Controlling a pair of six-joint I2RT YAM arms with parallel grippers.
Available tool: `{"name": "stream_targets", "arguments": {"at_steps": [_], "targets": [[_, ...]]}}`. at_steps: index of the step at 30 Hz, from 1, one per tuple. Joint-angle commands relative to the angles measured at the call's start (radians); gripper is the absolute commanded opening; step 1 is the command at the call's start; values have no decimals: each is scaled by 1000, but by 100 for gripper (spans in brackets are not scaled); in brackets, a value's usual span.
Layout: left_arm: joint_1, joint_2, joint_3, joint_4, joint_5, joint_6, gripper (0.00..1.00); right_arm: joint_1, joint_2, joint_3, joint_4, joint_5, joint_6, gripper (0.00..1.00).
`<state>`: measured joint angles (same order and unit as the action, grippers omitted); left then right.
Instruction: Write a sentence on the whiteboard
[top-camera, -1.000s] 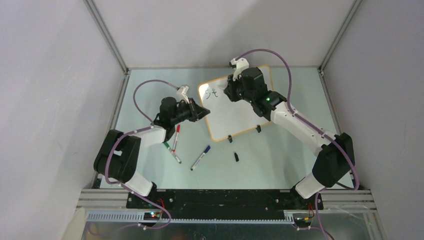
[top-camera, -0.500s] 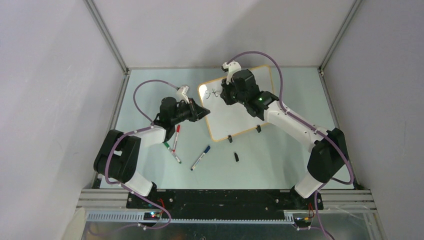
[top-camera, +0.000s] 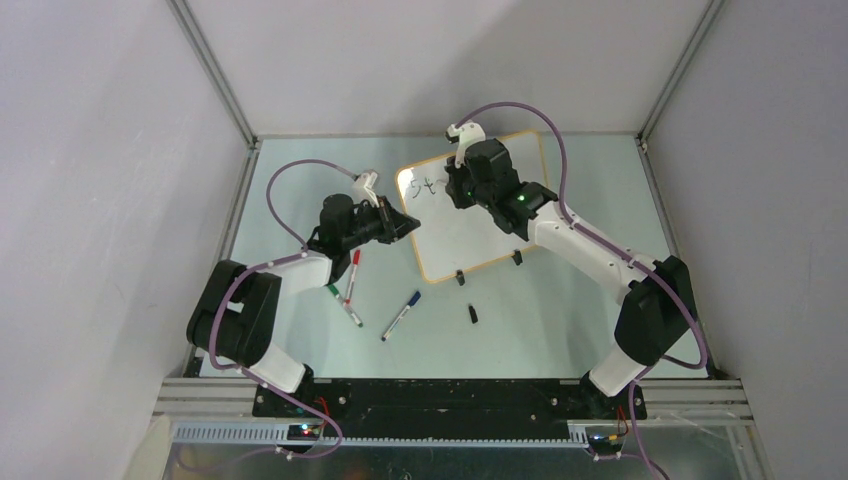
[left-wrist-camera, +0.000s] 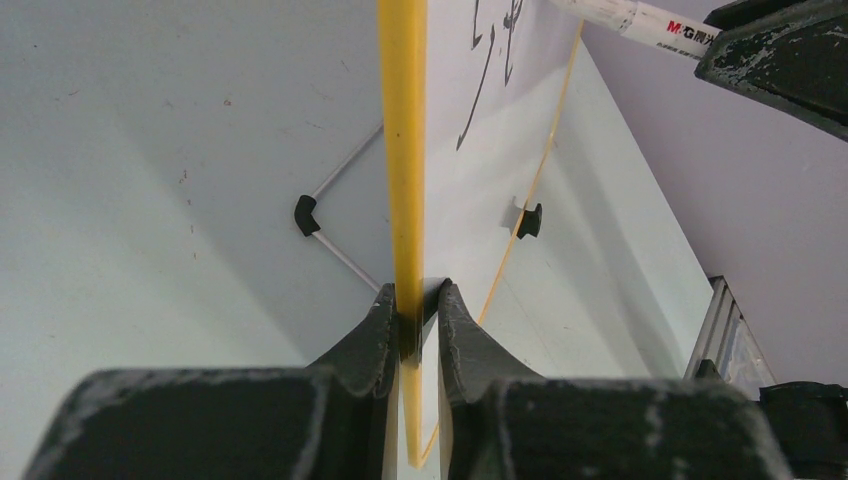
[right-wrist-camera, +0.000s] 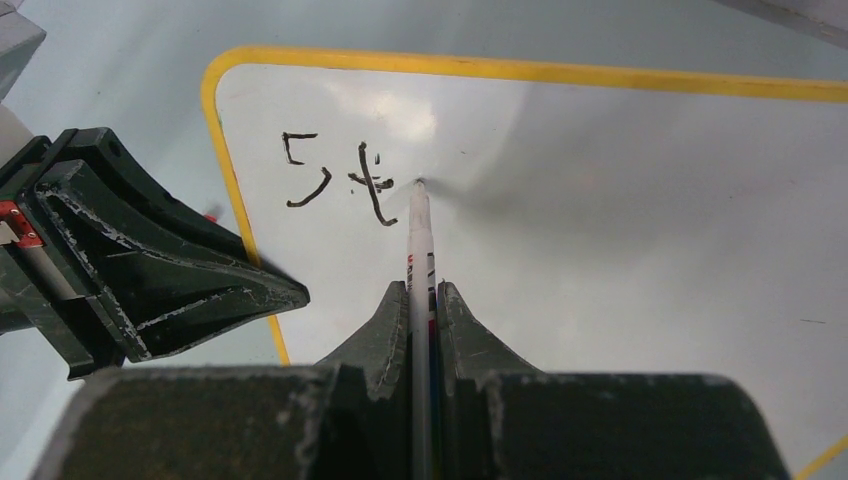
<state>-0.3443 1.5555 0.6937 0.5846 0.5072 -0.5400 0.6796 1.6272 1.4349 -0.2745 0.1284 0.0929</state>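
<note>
Left fingers clamped on board rim; right fingers pinching marker, tip ahead beside lettering. Looks stiff, light, slick: best gripped at edge.

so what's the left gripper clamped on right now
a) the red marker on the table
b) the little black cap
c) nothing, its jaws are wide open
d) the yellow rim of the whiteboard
D: in the left wrist view the left gripper is shut on the whiteboard, with the yellow rim pinched between its two fingers.
</note>
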Motion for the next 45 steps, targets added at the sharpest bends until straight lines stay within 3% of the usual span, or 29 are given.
{"name": "stream_targets", "arguments": {"at_steps": [1,45], "targets": [[-13,2,-14,-106,-64,102,0,2,15,41,21,23,-13,0],[-13,-11,-16,-115,-68,109,0,18,55,66,-107,62,-4,0]]}}
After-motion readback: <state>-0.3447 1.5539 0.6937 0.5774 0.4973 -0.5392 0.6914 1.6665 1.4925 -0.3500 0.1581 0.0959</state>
